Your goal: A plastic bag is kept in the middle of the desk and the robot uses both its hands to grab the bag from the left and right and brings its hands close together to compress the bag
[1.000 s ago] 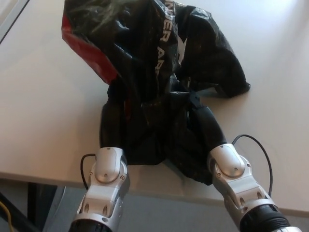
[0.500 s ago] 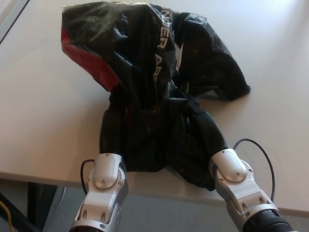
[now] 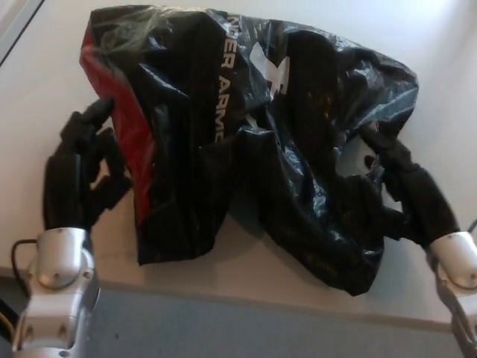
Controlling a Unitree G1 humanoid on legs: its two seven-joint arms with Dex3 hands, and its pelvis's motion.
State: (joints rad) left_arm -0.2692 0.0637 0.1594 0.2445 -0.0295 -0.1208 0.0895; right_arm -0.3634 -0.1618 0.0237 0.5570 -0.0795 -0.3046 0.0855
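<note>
Right now the left hand [image 3: 78, 175] sits at the left edge of the frame, flat-ish on the table [image 3: 45, 89], its black fingers [image 3: 93, 119] spread apart and holding nothing. The fingertips reach just beside the red strip on the bag's left side; whether they actually touch the plastic I can't say for sure.

Across the middle lies the plastic bag [image 3: 246, 142], one crumpled black sack with a red panel and white lettering, filling the upper and central part of the frame and ending just short of the table's near edge at lower centre.

Over on the right, the right hand [image 3: 406, 194] presses into the bag's right flank, partly buried in the folds. Black fingers against black plastic: I can't tell whether they are closed on it or merely leaning against it.

By my reckoning the squeeze itself is not being done at this moment. The hands are well apart, one on each side, and the bag spreads wide and puffy between them. What is left, I'd judge, is for both hands to draw back and leave the bag lying.

Count: one bag, two robot hands, one table, and nothing else on it that I can see.
</note>
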